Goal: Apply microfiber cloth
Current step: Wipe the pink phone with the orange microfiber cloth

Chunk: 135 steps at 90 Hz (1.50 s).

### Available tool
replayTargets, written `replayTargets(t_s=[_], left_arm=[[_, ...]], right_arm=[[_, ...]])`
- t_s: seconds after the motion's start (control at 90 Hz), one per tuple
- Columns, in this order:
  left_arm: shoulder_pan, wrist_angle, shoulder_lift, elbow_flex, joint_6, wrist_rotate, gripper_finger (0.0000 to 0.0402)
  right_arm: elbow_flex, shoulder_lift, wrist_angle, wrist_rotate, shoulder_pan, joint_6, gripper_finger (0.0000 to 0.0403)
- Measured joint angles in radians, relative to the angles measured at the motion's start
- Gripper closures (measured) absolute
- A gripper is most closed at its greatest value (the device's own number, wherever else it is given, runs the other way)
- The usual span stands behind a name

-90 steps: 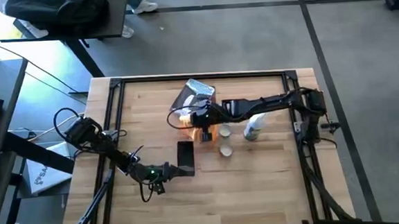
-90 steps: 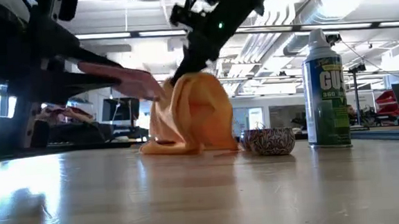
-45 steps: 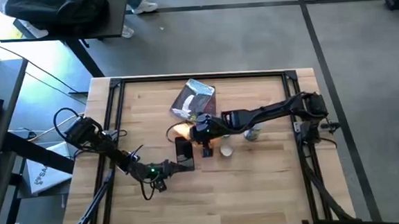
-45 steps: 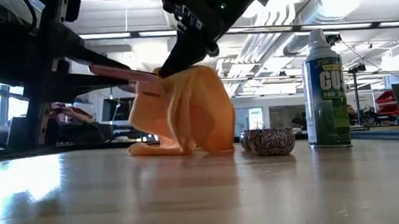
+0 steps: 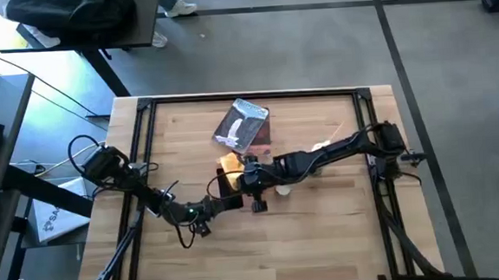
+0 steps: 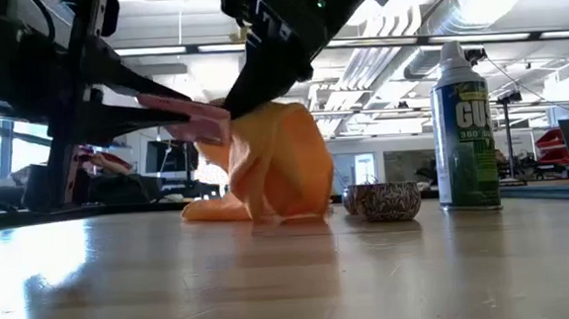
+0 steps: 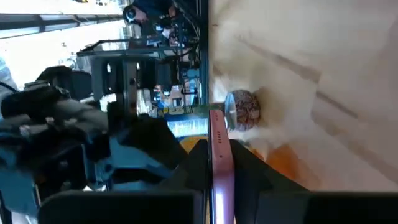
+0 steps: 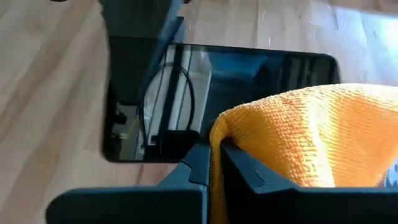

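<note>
**Cloth gripped over the phone screen**

The wooden table [image 5: 324, 231] carries everything here. Over its middle the right gripper [image 5: 250, 176] is clenched on a gathered fold of the microfiber cloth [image 6: 275, 170]; in the right wrist view the orange-yellow weave [image 8: 298, 137] is pinched between the two dark fingers [image 8: 242, 171]. The cloth hangs from that grip and its lower folds rest on the tabletop, just beside and partly over the phone.

The left gripper [image 5: 221, 204] reaches in from the opposite side and is closed on the edge of the pink-cased smartphone [image 7: 219, 155], holding it raised and roughly level in front of the cloth. Its dark glass screen [image 8: 205, 93] lies directly under the right gripper.

Beyond the right gripper lies a grey-blue and white packet [image 5: 242, 124]. To its side stands a spray can [image 6: 466, 134] with a green label reading "GUS" in large letters and "360" below. A small patterned tin [image 6: 384, 200] sits between can and cloth, close to the cloth's hem.
</note>
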Motion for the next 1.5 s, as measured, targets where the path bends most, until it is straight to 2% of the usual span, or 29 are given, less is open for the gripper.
replayTargets(t_s=[0.222, 0.356, 0.6, 0.711, 0.856, 0.944, 1.167, 1.4, 1.5], left_arm=[[0.036, -0.002, 0.000, 0.000, 0.010, -0.014, 0.0385], [0.061, 0.033, -0.007, 0.004, 0.040, -0.065, 0.0385], [0.080, 0.014, -0.004, 0.003, 0.033, -0.033, 0.0385], [0.063, 0.012, -0.003, 0.003, 0.013, 0.000, 0.0385], [0.030, -0.017, -0.003, 0.003, -0.004, 0.024, 0.0385], [0.016, -0.028, -0.003, 0.003, 0.000, 0.026, 0.0385], [0.005, -0.032, -0.003, 0.004, 0.000, 0.025, 0.0385], [0.009, -0.033, -0.003, 0.004, 0.000, 0.057, 0.0385], [0.009, -0.034, -0.003, 0.004, 0.000, 0.058, 0.0385]], right_arm=[[0.000, 0.000, -0.001, -0.011, 0.056, 0.075, 0.0403], [-0.004, 0.006, -0.011, -0.032, 0.093, 0.090, 0.0403], [-0.003, 0.003, -0.009, -0.035, 0.132, 0.082, 0.0403], [-0.003, -0.029, -0.046, 0.022, 0.133, 0.042, 0.0403], [-0.003, -0.088, -0.136, 0.203, 0.112, -0.004, 0.0403], [-0.003, -0.108, -0.154, 0.257, 0.091, -0.012, 0.0403], [-0.002, -0.094, -0.106, 0.198, 0.039, -0.012, 0.0403], [-0.002, -0.029, 0.091, 0.069, 0.022, -0.072, 0.0403], [-0.002, 0.003, 0.145, 0.057, 0.023, -0.101, 0.0403]])
